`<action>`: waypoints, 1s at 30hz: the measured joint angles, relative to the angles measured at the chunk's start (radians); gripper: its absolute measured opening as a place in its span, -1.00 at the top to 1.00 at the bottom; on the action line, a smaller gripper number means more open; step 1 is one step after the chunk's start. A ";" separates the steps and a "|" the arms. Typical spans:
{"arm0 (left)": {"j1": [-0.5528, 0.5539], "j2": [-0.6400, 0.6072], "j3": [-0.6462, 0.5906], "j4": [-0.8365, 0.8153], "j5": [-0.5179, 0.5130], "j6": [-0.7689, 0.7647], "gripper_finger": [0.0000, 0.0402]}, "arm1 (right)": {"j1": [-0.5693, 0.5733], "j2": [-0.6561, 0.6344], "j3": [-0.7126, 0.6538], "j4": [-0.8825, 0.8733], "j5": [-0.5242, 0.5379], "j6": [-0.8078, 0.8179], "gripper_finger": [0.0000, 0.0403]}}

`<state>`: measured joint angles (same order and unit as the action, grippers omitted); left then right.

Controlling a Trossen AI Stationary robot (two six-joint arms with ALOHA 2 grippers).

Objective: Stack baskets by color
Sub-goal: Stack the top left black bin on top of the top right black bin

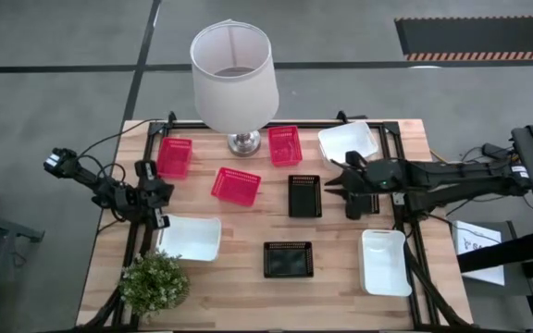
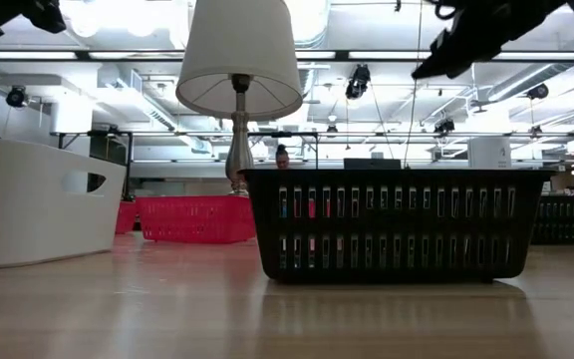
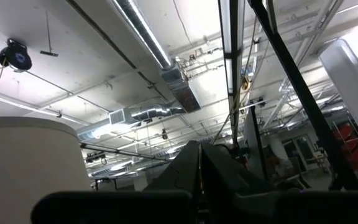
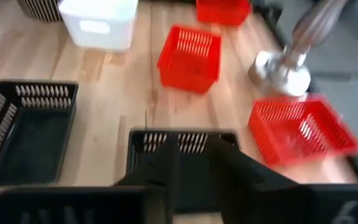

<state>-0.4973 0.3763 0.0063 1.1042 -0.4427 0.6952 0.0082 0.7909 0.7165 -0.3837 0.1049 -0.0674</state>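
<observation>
Black basket (image 4: pixel 179 163) lies just beyond right gripper (image 4: pixel 191 165) fingers, untouched.

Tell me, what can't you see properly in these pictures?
- High view: the right arm covers most of the third black basket.
- Low view: the near black basket blocks the table behind it.
- Left wrist view: mostly ceiling, no tabletop.
- Right wrist view: the nearest red basket is blurred.

A wooden table (image 1: pixel 248 291) is carrying red baskets (image 1: pixel 236 185), black baskets (image 1: pixel 304 195) just beside the right gripper (image 1: pixel 333 188), white baskets (image 1: pixel 384 262), a lamp (image 1: pixel 235 79) and a plant (image 1: pixel 154 282).
</observation>
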 joint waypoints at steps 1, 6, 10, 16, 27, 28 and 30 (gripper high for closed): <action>0.000 0.000 0.000 -0.001 0.000 0.000 1.00 | 0.000 0.015 0.017 -0.026 0.000 0.022 0.51; 0.000 0.000 0.000 0.006 0.000 0.000 1.00 | 0.000 0.107 0.084 -0.137 -0.004 0.094 0.13; 0.000 0.000 0.000 0.014 0.000 0.000 1.00 | 0.000 0.185 0.125 -0.181 -0.041 0.095 -0.07; 0.000 0.000 0.000 0.018 0.000 -0.001 1.00 | 0.000 0.310 0.190 -0.216 -0.084 0.094 -0.16; 0.000 -0.002 0.000 0.028 0.000 -0.002 1.00 | 0.005 0.557 0.334 -0.254 -0.198 0.100 -0.14; 0.000 -0.002 0.000 0.037 0.000 -0.003 1.00 | 0.007 0.580 0.348 -0.264 -0.201 0.104 -0.13; 0.000 -0.001 0.000 0.042 0.000 -0.007 1.00 | 0.017 0.626 0.378 -0.282 -0.203 0.114 -0.11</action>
<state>-0.4976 0.3752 0.0063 1.1460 -0.4427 0.6884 0.0247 1.4169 1.0944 -0.6655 -0.0982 0.0466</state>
